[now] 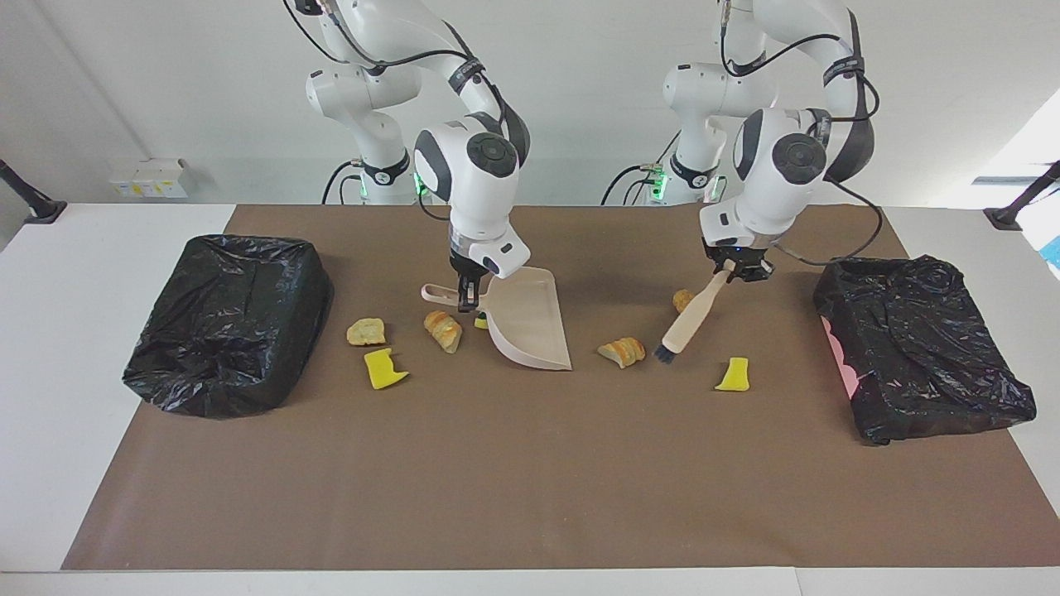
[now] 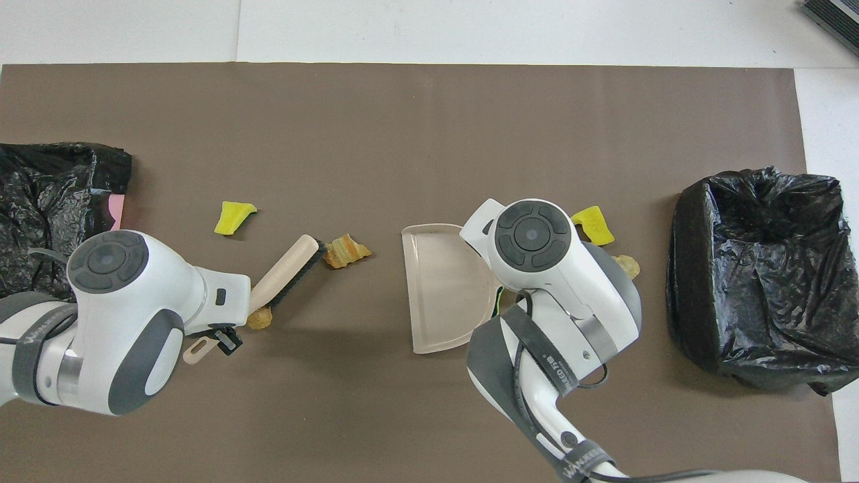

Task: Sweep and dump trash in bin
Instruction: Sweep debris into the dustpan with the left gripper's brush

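1. Gripping the handle of the beige brush (image 1: 689, 320), the left hand (image 1: 737, 271) is closed tight around it; the brush slants down from the hand, its black bristles at the brown mat (image 1: 530, 463) just beside a striped bread chunk (image 1: 623, 351).
2. A second, rounder bread chunk (image 1: 682, 299) lies beside the brush's handle, nearer to the robots than the striped one.
3. A yellow sponge bit (image 1: 734, 374) lies on the mat near the bristles, toward the left arm's end of the desk (image 1: 74, 463).
4. The right hand (image 1: 465, 295) is closed on the handle of the beige dustpan (image 1: 530, 327), whose flat open edge faces the striped chunk, with a gap between them.
5. Beside the dustpan's handle, toward the right arm's end, lie another bread chunk (image 1: 444, 329), a paler chunk (image 1: 366, 332) and a notched yellow sponge bit (image 1: 384, 369); a small yellow bit (image 1: 481, 322) shows at the pan's rear corner.
6. One black-lined bin (image 1: 228, 321) sits at the right arm's end of the mat, and another black-lined bin (image 1: 919, 346) at the left arm's end; no trash is seen in the dustpan.
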